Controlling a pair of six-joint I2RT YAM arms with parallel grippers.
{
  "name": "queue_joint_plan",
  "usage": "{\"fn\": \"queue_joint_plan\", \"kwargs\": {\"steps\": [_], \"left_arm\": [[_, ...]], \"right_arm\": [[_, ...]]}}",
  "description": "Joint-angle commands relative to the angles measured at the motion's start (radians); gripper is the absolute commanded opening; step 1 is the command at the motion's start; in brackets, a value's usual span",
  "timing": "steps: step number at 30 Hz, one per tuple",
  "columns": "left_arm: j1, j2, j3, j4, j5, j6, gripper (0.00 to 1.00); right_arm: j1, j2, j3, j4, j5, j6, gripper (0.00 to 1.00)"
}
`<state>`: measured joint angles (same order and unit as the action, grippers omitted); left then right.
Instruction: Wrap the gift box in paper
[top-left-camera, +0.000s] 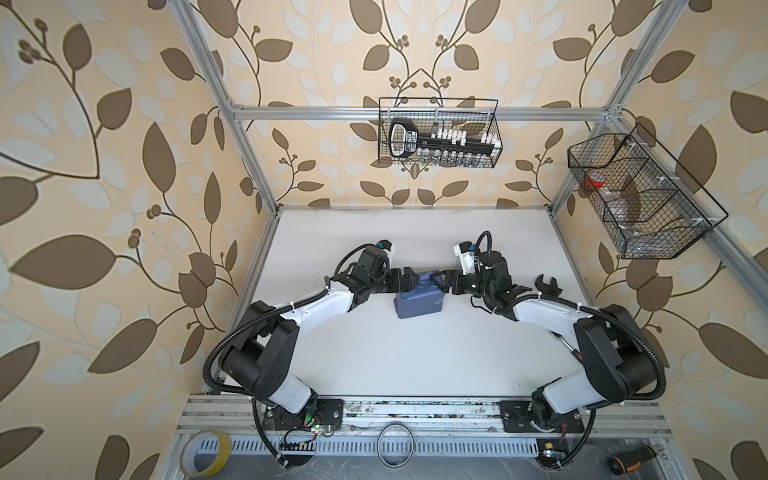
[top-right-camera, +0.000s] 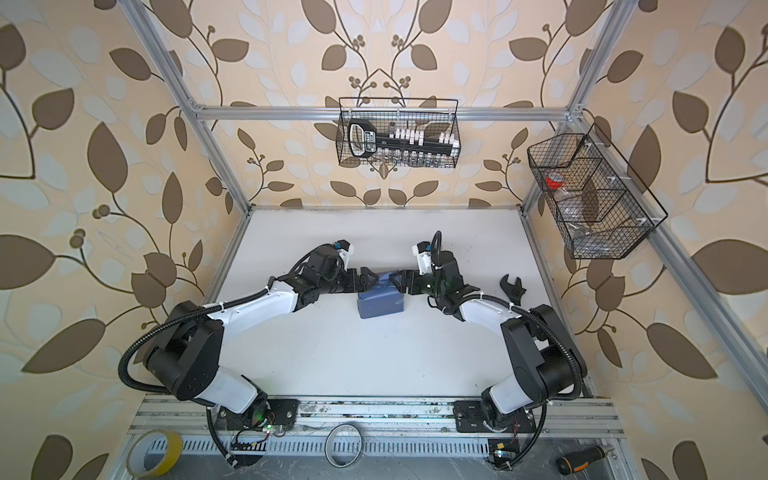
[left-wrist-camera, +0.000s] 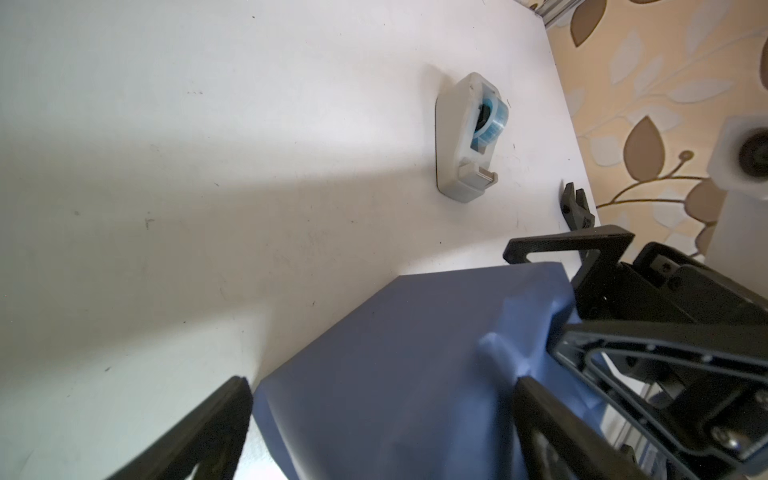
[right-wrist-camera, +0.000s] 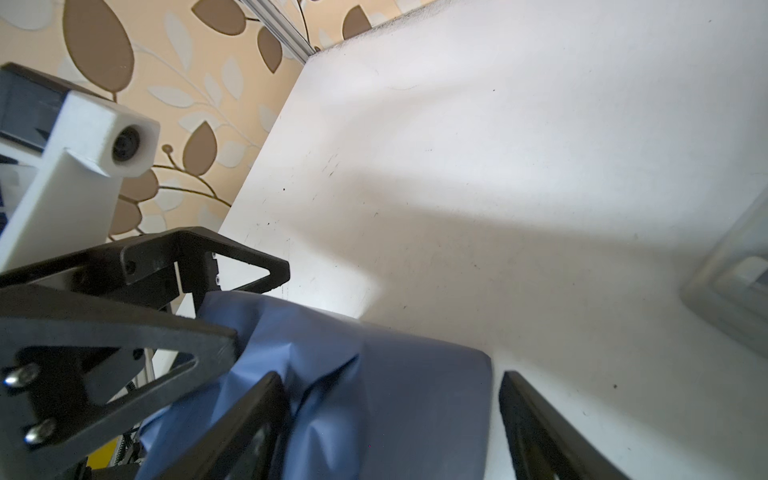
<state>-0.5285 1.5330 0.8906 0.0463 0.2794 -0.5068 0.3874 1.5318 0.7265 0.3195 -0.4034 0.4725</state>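
The paper (top-left-camera: 417, 301) (top-right-camera: 380, 305) is folded round a box shape at the middle of the table, slate blue side out. The gift box itself is hidden under it. My left gripper (top-left-camera: 409, 280) (left-wrist-camera: 382, 386) is open at the package's far left end, its fingers astride the paper. My right gripper (top-left-camera: 440, 280) (right-wrist-camera: 390, 380) is open at the far right end. One of its fingers (right-wrist-camera: 266, 399) rests by a crumpled fold, and the other stands just off the paper's edge. The two grippers nearly meet above the far edge.
A grey tape dispenser (left-wrist-camera: 465, 137) stands on the table beyond the package. A black wrench (top-left-camera: 546, 286) lies by the right edge. Wire baskets (top-left-camera: 440, 133) (top-left-camera: 640, 199) hang on the back and right frame. A yellow tape roll (top-left-camera: 205, 453) and a screwdriver (top-left-camera: 631, 457) lie on the front rail.
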Motion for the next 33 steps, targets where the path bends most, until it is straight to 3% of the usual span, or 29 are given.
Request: {"fn": "queue_joint_plan", "kwargs": {"steps": [1, 14, 26, 33], "left_arm": [[0.000, -0.001, -0.053, 0.032, 0.051, -0.018, 0.99], [0.002, 0.006, -0.120, 0.059, 0.020, -0.005, 0.99], [0.000, -0.019, -0.114, 0.076, 0.035, -0.024, 0.99], [0.000, -0.084, -0.127, 0.132, 0.093, -0.099, 0.99]], "right_arm": [[0.012, 0.019, -0.023, -0.057, 0.000, 0.001, 0.82], [0.045, -0.083, 0.032, -0.024, 0.003, 0.108, 0.88], [0.093, -0.059, -0.043, -0.068, 0.096, 0.045, 0.88], [0.094, -0.050, -0.104, -0.014, 0.081, 0.058, 0.88]]}}
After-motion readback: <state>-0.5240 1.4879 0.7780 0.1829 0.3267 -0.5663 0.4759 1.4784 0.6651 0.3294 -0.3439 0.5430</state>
